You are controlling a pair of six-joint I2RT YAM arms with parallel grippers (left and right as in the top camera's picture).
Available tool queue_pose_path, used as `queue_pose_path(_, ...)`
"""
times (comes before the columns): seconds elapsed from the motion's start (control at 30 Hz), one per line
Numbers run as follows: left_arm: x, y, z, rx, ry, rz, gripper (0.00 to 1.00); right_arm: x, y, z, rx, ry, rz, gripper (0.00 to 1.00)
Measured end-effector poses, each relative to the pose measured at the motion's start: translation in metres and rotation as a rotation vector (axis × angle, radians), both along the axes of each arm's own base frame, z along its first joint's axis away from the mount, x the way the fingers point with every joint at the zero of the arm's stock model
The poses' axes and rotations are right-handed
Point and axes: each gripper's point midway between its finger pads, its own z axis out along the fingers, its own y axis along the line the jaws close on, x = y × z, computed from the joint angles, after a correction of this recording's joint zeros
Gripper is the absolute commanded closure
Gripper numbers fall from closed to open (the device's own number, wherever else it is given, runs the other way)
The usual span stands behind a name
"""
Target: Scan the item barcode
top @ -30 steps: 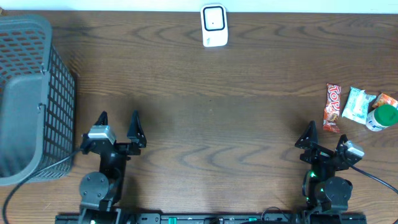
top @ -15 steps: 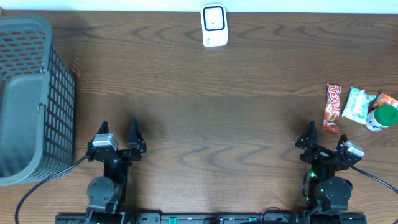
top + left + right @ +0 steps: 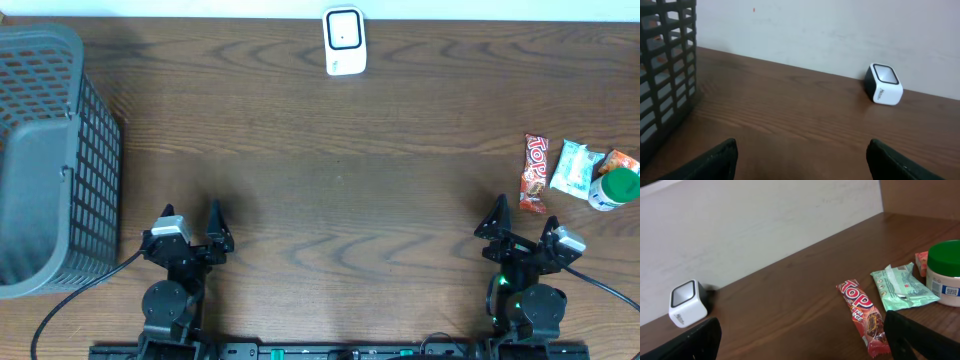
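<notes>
The white barcode scanner (image 3: 344,41) stands at the table's far edge, its dark window also showing in the left wrist view (image 3: 885,84) and the right wrist view (image 3: 686,303). The items lie at the right: a red Top candy bar (image 3: 535,173) (image 3: 862,312), a pale green packet (image 3: 578,168) (image 3: 902,286), an orange packet (image 3: 622,160) and a white jar with a green lid (image 3: 614,188) (image 3: 946,267). My left gripper (image 3: 190,215) (image 3: 801,150) is open and empty near the front left. My right gripper (image 3: 522,218) (image 3: 802,330) is open and empty, just short of the candy bar.
A tall grey mesh basket (image 3: 50,150) (image 3: 665,75) stands at the left edge, close beside my left arm. A pale wall runs behind the scanner. Cables trail from the cameras on both grippers.
My left arm has drawn back toward the front edge, its gripper still open. The right arm and the items have not moved.
</notes>
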Motion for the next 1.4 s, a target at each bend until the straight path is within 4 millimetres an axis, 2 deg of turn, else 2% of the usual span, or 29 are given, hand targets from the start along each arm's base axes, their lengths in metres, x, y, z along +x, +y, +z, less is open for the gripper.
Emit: queue_pose_path(1.4, -0.0001, -0.0041, 0.0000, -0.002, 0.003, -0.024, 0.17, 0.0000, 0.0000, 0.0000, 0.000, 0.000, 0.000, 0.01)
